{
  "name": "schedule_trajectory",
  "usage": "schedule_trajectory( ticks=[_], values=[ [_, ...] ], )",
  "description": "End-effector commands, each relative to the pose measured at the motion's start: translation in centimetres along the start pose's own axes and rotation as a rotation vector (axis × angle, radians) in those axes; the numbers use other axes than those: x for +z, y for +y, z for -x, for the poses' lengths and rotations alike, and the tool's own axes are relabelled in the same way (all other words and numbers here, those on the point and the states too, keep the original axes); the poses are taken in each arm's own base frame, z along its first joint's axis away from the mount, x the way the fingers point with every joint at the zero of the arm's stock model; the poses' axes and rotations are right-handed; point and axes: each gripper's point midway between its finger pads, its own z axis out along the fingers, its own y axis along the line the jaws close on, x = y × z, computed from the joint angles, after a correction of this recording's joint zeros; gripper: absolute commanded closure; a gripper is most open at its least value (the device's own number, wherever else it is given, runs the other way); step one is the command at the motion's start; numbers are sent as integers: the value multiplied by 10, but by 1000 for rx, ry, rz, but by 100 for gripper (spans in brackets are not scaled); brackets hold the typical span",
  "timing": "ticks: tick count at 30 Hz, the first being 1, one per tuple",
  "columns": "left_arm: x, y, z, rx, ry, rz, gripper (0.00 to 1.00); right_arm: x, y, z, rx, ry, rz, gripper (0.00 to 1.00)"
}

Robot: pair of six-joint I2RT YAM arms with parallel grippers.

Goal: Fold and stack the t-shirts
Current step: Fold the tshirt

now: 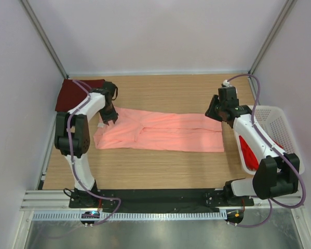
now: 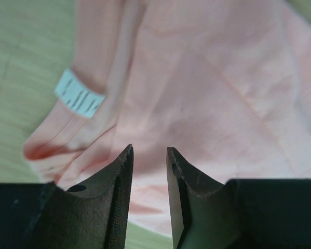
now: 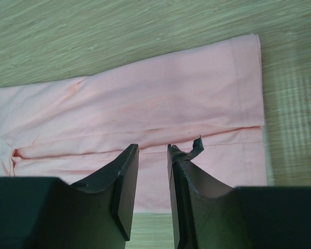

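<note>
The left pincer (image 2: 149, 150) is open a little way. Nothing is between its two fingers. It hangs just over the left end of the salmon-pink t-shirt (image 1: 165, 132). I cannot tell if it touches the cloth.

The right pincer (image 3: 152, 148) is open a little way too, and it holds nothing. It is over the right end of the same shirt, near the hem.

The pink shirt lies flat in a long strip across the middle of the counter (image 1: 160, 171). A small pale label (image 2: 80, 94) sticks out at the shirt's left end. Its writing is too blurry to read.

The dark maroon t-shirt (image 1: 72, 93) lies at the far left corner of the counter. The bright red t-shirt (image 1: 250, 155) is in the white basket (image 1: 282, 119) on the right.
</note>
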Motion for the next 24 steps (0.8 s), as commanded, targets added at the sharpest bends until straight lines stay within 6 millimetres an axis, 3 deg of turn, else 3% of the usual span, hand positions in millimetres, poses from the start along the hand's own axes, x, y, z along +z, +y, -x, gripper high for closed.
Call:
schedule_trajectory(
  ticks=[1,9,11,12,13,15,16,19,20,22,24],
  values=[
    [22,-27,13,36,13,-29,67,-10,7,22,2,-55,13,64],
    [42,-70,62,102,-31,-46,67,-31,11,40,7,-102,15,64],
    [47,-80,68,99,-28,-67,68,-37,12,44,16,-121,22,64],
    [62,-87,62,104,12,-83,68,-39,13,46,21,-128,23,64],
    [57,-100,76,93,-14,-122,68,-40,13,48,30,-136,24,64],
    [73,-117,77,94,7,-171,67,-45,14,52,36,-158,24,64],
    [66,-134,89,89,-15,-237,67,-45,13,53,40,-161,24,64],
    [74,-166,105,79,-45,-354,64,-47,15,56,41,-171,28,64],
    [62,-187,123,59,-95,-443,62,-47,14,56,35,-170,25,64],
    [67,-208,132,42,-115,-530,58,-44,12,55,28,-165,13,64],
    [48,-243,151,10,-164,-711,55,-43,9,53,26,-155,-1,64]
  ],
)
